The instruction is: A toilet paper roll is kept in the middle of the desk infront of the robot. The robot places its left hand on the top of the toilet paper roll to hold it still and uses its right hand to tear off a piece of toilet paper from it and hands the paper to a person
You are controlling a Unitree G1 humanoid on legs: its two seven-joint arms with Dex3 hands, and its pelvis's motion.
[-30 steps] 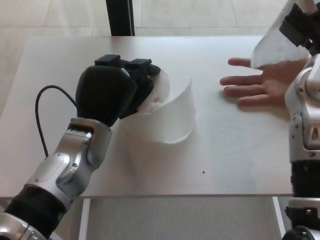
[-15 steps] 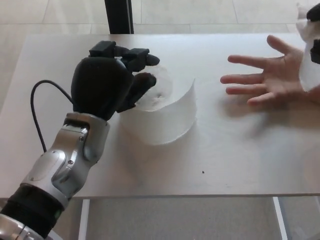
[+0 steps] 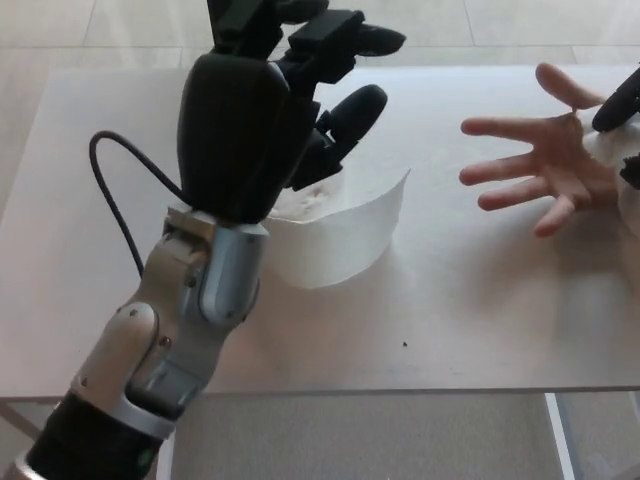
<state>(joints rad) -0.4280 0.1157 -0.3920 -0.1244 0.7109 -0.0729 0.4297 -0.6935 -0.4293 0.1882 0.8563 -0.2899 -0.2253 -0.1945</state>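
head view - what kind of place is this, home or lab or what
Probably an indoor lab or office demo space, though little shows. A plain pale desk stands on large light floor tiles, bare except for a toilet paper roll, and a person's open hand waits across from the robot.

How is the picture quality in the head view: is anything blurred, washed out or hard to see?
Head view: soft, even light; the toilet paper roll is pale against the pale desk, so its edges wash out. The left hand, raised near the camera, hides part of the roll. The right hand is cut off at the right edge. The person's hand looks slightly blurred.
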